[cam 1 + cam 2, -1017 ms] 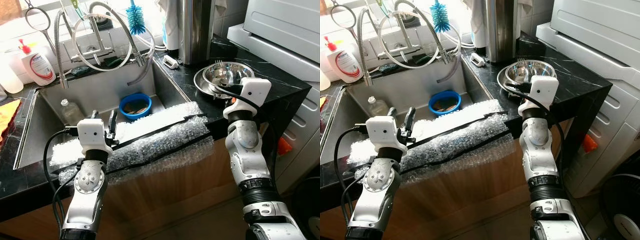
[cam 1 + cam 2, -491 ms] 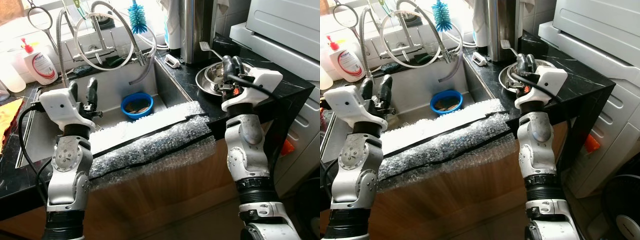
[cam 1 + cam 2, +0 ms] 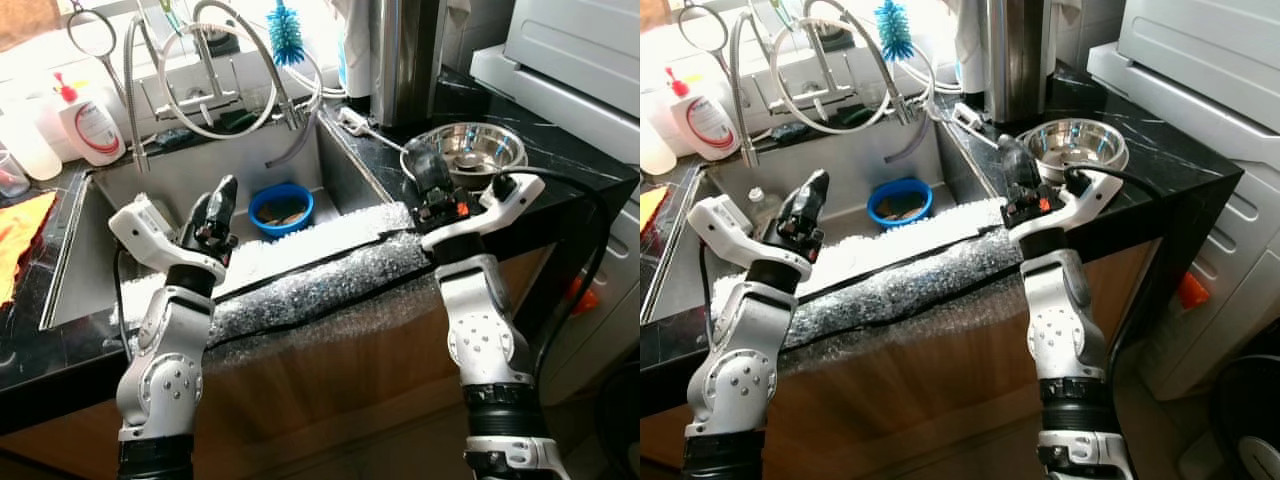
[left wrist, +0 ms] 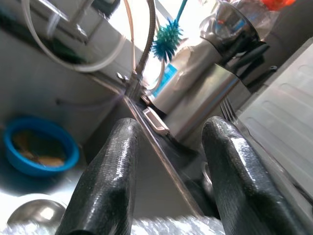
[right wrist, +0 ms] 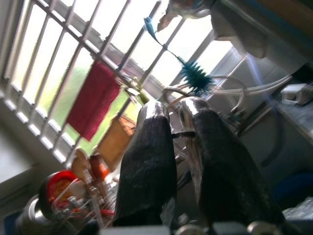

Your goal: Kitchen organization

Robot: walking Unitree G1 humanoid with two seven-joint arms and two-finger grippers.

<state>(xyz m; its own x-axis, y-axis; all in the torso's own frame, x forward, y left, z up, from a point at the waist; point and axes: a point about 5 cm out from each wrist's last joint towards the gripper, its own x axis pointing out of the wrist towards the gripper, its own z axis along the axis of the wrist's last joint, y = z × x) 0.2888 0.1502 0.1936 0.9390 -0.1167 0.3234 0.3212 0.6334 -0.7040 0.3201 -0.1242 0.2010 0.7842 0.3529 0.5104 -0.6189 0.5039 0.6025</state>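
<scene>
My right gripper (image 3: pixel 425 172) is raised over the black counter, between the sink corner and the steel bowl (image 3: pixel 472 150). It is shut on a metal fork (image 3: pixel 378 137), whose handle shows as a bright strip between the fingers (image 5: pixel 151 161). The fork slants toward the back left. My left gripper (image 3: pixel 215 205) hangs open above the bubble wrap (image 3: pixel 320 270) draped over the sink's front edge, with nothing between its fingers (image 4: pixel 105 181). A blue bowl (image 3: pixel 278 207) with scraps sits in the sink.
Faucet hoses (image 3: pixel 215 60) and a blue brush (image 3: pixel 287 18) hang behind the sink. A tall steel canister (image 3: pixel 405 50) stands at the back right, a soap bottle (image 3: pixel 90 125) at the back left. An orange cloth (image 3: pixel 20 225) lies far left, a white appliance (image 3: pixel 580 50) on the right.
My right gripper has carried the fork left from above the steel bowl to the sink corner. The left gripper has turned and risen slightly, over the bubble wrap.
</scene>
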